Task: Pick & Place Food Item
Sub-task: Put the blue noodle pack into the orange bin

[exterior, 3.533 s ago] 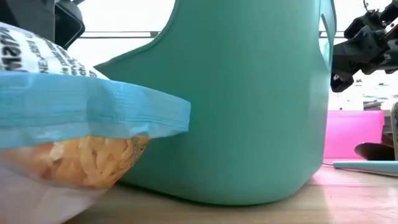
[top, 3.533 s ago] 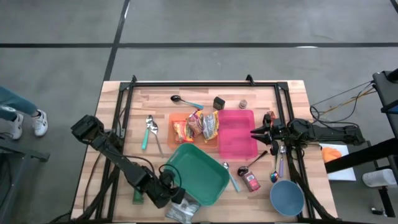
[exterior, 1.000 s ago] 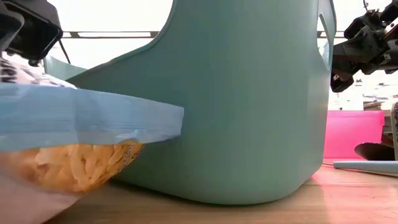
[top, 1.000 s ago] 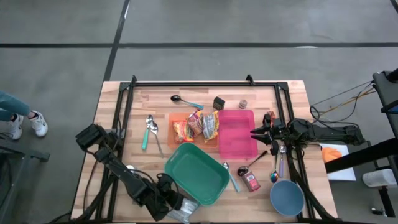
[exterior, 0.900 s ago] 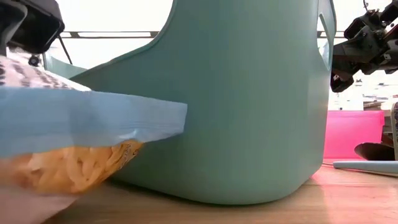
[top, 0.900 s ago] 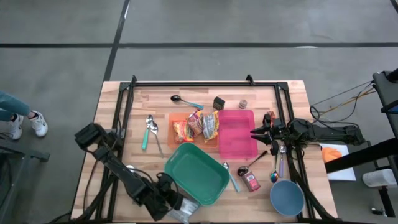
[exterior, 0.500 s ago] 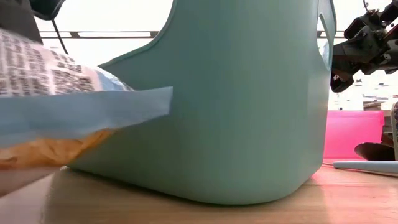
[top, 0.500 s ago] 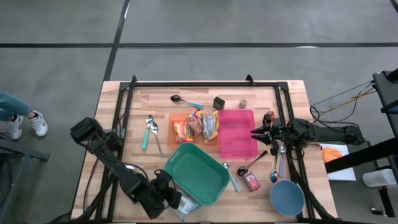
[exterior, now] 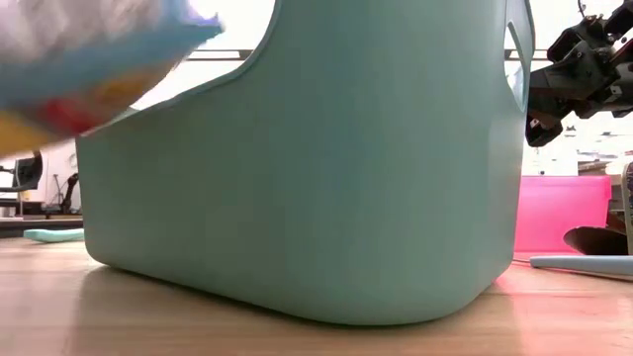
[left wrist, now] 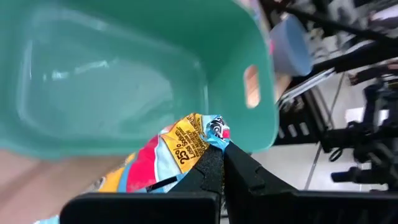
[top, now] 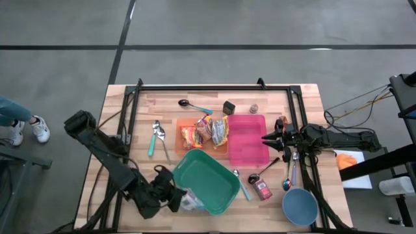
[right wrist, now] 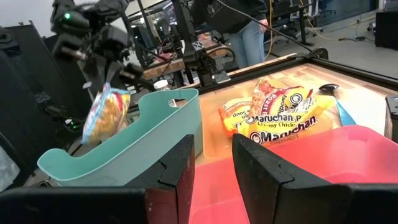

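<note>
A food bag (top: 190, 200) with a light blue sealed edge and yellow contents hangs in the air just outside the near-left corner of the teal bin (top: 207, 181). My left gripper (top: 175, 198) is shut on it, and the low view shows only the bag's blurred lower part (exterior: 89, 59) at the top left. My right gripper (top: 265, 138) waits at the table's right side beside the pink container (top: 247, 140). Its fingers stand apart (right wrist: 211, 168) with nothing between them. My left gripper pinches the bag's blue sealed end (left wrist: 215, 128) between its two fingers, at their free ends. The fingers slant downward at it from the table's left. The bag (right wrist: 102, 113) hangs below them, tilted and clear of the table, next to the bin's wall.
Ramen packets (top: 211, 130) lie on an orange tray beside the pink container. Spoons (top: 156, 136), a small dark block (top: 228, 106), a red jar (top: 263, 189) and a blue bowl (top: 299, 207) are spread around. A person (right wrist: 245, 28) stands beyond the table.
My left gripper has risen from near the table's front edge and drawn a little toward the far-left, now shut on the bag. The bag has been lifted clear of the table and has tipped, rising to the top of the low view.
</note>
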### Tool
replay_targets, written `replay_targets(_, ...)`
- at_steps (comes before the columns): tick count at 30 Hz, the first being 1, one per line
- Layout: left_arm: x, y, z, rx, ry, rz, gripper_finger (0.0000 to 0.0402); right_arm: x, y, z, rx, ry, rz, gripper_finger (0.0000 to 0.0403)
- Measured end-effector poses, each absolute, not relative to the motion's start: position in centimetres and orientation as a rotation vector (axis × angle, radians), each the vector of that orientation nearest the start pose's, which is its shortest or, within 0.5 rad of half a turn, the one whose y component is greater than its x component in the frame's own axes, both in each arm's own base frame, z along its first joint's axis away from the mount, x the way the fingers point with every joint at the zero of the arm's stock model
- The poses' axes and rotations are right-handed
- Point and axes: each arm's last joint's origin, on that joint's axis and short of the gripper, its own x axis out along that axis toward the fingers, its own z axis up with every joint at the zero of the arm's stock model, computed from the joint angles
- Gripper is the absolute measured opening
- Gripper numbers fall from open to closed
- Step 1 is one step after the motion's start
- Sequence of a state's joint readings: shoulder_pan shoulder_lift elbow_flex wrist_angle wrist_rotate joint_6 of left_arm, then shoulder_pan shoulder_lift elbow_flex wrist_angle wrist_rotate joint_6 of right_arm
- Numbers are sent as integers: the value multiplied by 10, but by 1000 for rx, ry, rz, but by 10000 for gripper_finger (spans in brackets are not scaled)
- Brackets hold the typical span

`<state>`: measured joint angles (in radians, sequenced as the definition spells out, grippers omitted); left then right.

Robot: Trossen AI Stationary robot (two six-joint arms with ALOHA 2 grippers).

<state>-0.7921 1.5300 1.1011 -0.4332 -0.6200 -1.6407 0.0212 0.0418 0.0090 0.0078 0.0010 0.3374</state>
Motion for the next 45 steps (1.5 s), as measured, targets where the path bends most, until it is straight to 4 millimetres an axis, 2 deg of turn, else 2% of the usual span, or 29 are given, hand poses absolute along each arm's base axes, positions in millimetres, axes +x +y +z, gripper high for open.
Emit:
replay_targets(10, 228, -188, 287, -865, 397, 370, 2, 100, 2, 164, 337, 29, 15, 107)
replay_targets(17, 236, -151, 313, -777, 307, 391, 2, 100, 2, 164, 337, 29, 16, 107)
replay_targets(23, 252, -111, 331, -675, 234, 414, 2, 100, 2, 164, 337, 29, 15, 107)
replay_targets(30, 274, -53, 332, -673, 254, 463, 2, 100, 2, 164, 337, 29, 15, 107)
replay_targets(36, 281, -8, 329, -715, 254, 535, 2, 100, 2, 164, 337, 28, 15, 107)
replay_targets(39, 284, 2, 323, -714, 265, 578, 2, 100, 2, 164, 337, 29, 15, 107)
replay_targets(45, 290, 3, 310, -720, 311, 640, 2, 100, 2, 164, 337, 30, 16, 107)
